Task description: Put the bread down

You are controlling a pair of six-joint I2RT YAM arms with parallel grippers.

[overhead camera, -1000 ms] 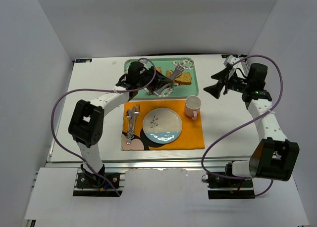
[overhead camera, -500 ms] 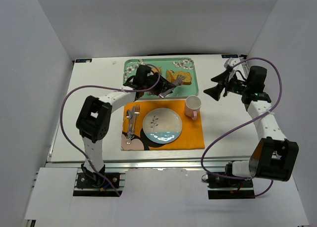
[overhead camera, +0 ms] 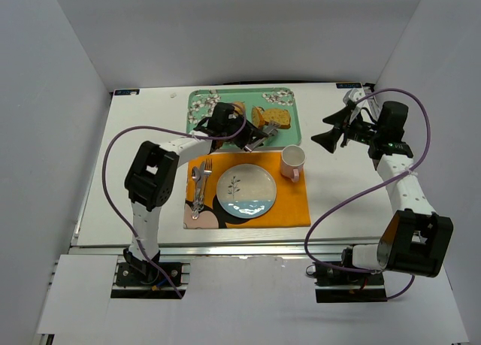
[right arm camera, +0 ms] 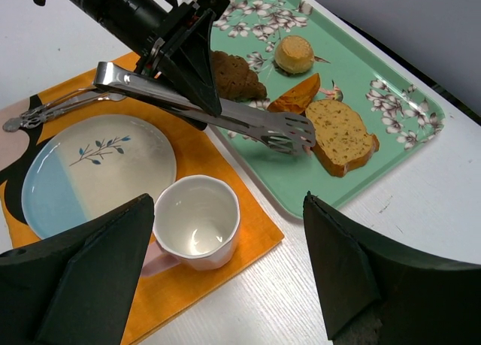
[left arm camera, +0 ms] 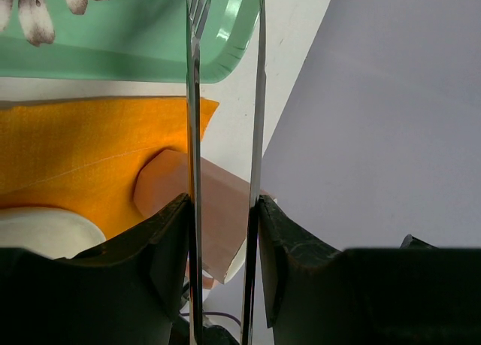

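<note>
At the tray's (overhead camera: 296, 127) 3 o'clock end, left gripper (left arm camera: 223, 210) clamps empty tongs (right arm camera: 225, 116) beside the bread (right arm camera: 342, 138); an off-centre pinch could shove the slice away.

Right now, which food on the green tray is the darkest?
The chocolate-brown chunk, next to the tongs; the bread slice, narrow wedge and round bun are golden or orange.

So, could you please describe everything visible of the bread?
The bread is a flat golden-tan slice with a speckled crumb and darker brown crust, lying whole on the green tray. The tongs in the left gripper hover at its edge; contact cannot be told. An orange wedge lies just beside it.
</note>
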